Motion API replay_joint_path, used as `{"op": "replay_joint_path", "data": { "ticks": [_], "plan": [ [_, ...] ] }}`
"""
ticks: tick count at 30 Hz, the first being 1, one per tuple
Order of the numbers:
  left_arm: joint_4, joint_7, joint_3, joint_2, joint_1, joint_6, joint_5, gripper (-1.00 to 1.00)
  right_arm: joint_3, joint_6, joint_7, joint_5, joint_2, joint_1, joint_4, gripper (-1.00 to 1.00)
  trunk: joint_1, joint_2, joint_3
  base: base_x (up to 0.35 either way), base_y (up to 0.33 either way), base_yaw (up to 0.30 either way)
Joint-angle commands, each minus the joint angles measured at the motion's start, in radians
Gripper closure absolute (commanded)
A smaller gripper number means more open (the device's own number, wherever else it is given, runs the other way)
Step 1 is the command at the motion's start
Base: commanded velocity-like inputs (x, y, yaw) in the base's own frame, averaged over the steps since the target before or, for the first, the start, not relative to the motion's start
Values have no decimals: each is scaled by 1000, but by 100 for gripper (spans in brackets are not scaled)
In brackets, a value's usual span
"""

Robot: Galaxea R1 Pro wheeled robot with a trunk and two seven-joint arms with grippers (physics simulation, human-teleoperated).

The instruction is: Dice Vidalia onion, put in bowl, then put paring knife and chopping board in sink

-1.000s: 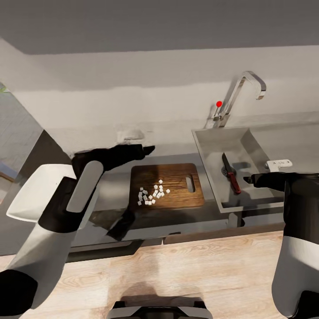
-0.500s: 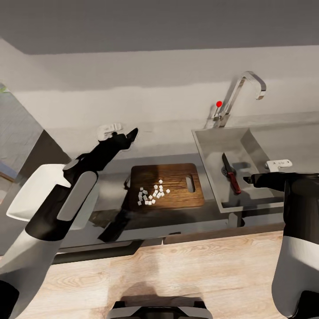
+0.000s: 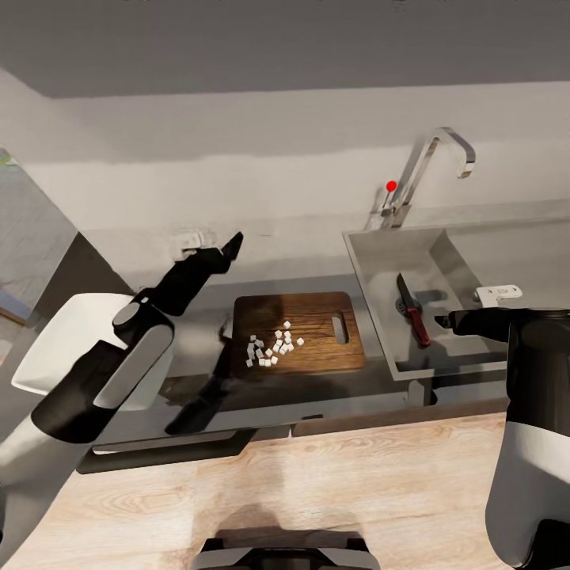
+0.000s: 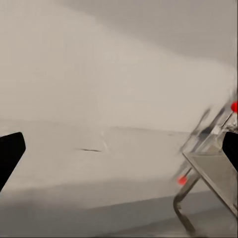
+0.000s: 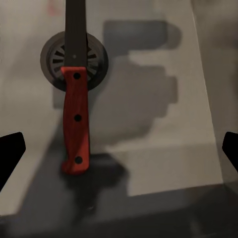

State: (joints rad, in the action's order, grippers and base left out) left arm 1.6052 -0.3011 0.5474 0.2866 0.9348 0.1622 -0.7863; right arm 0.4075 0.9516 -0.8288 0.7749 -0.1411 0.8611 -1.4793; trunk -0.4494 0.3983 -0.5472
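Observation:
The dark wooden chopping board [image 3: 313,328] lies on the grey countertop [image 3: 317,281] with the diced onion [image 3: 273,346] as small white cubes on its left half. The paring knife [image 3: 412,310] lies in the sink [image 3: 376,285]; its red handle [image 5: 75,124] points away from the drain [image 5: 96,59]. My right gripper [image 3: 443,321] [image 5: 119,148] hovers open over the knife, fingers apart and empty. Raised behind the board's left corner, my left gripper [image 3: 232,244] [image 4: 119,151] is open and points at the wall. The white bowl [image 3: 47,348] sits at far left, partly hidden by my left arm.
A curved chrome tap [image 3: 431,162] with a red knob [image 3: 391,186] stands behind the sink, also seen from the left wrist as the tap [image 4: 208,124]. A pale wall backs the counter. Wooden floor [image 3: 317,491] lies below the counter's front edge.
My left arm has swung left and back, off the board's rear corner toward the wall. The right arm, knife, board and dice have not moved.

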Motion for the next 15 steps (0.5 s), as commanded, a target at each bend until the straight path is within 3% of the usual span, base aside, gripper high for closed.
{"op": "replay_joint_path", "data": {
  "ticks": [1, 6, 9, 10, 11, 15],
  "plan": [
    [2, -8, 18, 1, 1, 1, -7, -100, 0, 3, -10, 10, 0, 1, -1, -100, -1, 2, -1, 0, 0, 0],
    [1, -7, 123, 0, 1, -2, -7, -100, -1, 3, -10, 10, 1, 1, -1, -100, -1, 2, 5, 0, 0, 0],
    [1, -6, 144, -7, 1, 4, -8, -100, -1, 3, -10, 10, 1, 1, -1, -100, -1, 2, 10, 0, 0, 0],
    [1, -6, 149, -14, 1, 14, -8, -100, -1, 3, -10, 10, 1, 1, -1, -100, -1, 2, 12, 0, 0, 0],
    [1, -6, 128, -22, 1, 67, -9, -100, 0, 2, -10, 10, 1, 1, -1, -100, -1, 2, 13, 0, 0, 0],
    [1, -6, 94, -26, 1, 96, -11, -100, 0, 2, -10, 10, 2, 1, -1, -100, -1, 2, 19, 0, 0, 0]
  ]
}}
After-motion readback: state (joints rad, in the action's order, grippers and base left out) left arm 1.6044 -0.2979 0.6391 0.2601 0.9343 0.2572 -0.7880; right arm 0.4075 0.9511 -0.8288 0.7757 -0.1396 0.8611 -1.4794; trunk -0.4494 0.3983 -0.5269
